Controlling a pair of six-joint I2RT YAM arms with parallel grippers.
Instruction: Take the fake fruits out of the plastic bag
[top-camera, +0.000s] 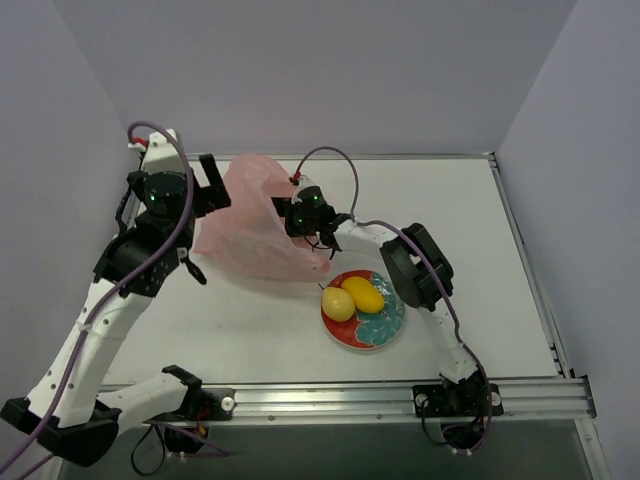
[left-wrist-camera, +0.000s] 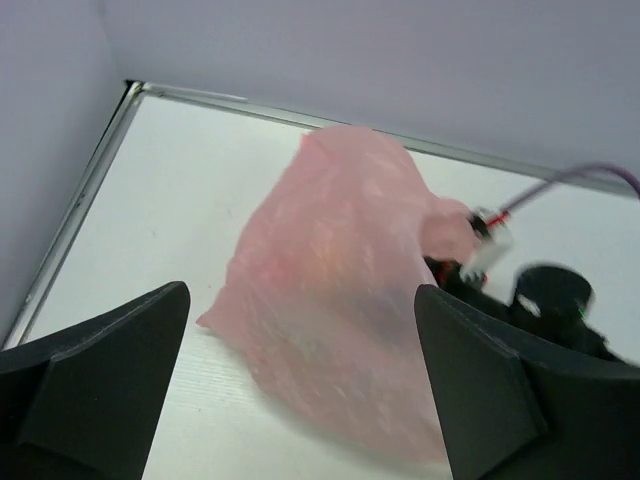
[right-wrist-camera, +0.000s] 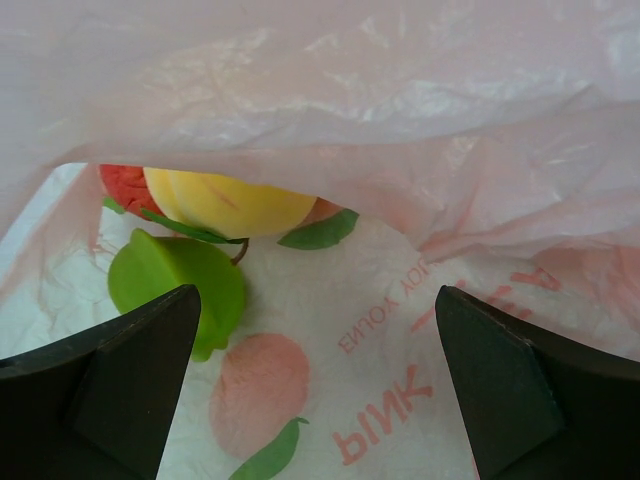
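The pink plastic bag (top-camera: 250, 215) lies crumpled left of the table's middle, its mouth toward my right arm. My right gripper (top-camera: 296, 222) is open inside the mouth. In the right wrist view the open gripper (right-wrist-camera: 315, 295) faces a green fruit (right-wrist-camera: 165, 280), a yellow fruit (right-wrist-camera: 225, 200) and a red fruit (right-wrist-camera: 125, 185) lying on the bag's printed floor; nothing is between the fingers. My left gripper (top-camera: 213, 185) is open high above the table, to the left of the bag. In the left wrist view the gripper (left-wrist-camera: 300, 295) stands wide with the bag (left-wrist-camera: 340, 300) well away from it. Two yellow fruits (top-camera: 338, 303) (top-camera: 363, 293) rest on a plate.
The round red-and-teal plate (top-camera: 385, 325) sits right of the bag, near my right arm's elbow (top-camera: 415, 265). A metal rail (top-camera: 400, 395) runs along the table's near edge. Walls close in the back and left sides.
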